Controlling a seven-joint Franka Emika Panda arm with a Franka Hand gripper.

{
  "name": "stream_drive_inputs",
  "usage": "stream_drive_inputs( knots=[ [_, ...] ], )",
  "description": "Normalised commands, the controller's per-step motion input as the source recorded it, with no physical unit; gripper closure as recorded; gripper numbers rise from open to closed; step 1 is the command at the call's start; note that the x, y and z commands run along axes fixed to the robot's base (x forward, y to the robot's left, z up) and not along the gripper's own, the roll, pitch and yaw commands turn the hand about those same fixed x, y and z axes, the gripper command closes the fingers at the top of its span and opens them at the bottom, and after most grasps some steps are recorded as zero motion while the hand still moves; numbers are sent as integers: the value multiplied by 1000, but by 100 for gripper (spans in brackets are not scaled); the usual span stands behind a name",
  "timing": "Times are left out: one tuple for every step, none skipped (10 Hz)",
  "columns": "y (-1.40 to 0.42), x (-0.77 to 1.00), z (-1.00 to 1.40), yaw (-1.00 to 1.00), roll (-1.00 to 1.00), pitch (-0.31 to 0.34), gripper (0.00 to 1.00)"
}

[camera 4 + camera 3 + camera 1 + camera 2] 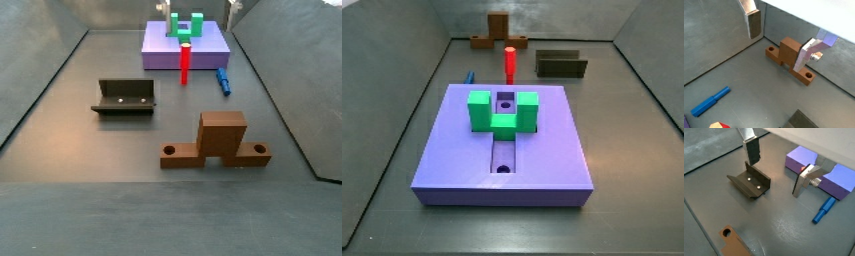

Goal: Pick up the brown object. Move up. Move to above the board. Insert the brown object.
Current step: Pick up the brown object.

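Smooth wooden brown object with square post, beyond it glossy lavender board, tool spread, empty.

The brown object sat on the floor, with the fixture behind it to the left and the board farther back. The gripper hung above the floor between the brown object and the board, apart from both.
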Motion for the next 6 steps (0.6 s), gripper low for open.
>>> stream_drive_inputs(
  knots=[
    [0, 0, -6, 0, -13, 0, 0],
    [837, -60, -60, -117, -57, -51, 0],
    [940, -97, -9, -46, -21, -74, 0],
    [820, -86, -111, -180, -1, -30, 0],
    [757, -109, -211, -249, 0, -10, 0],
    [726, -169, -414, -291, 0, 0, 0]
  ],
)
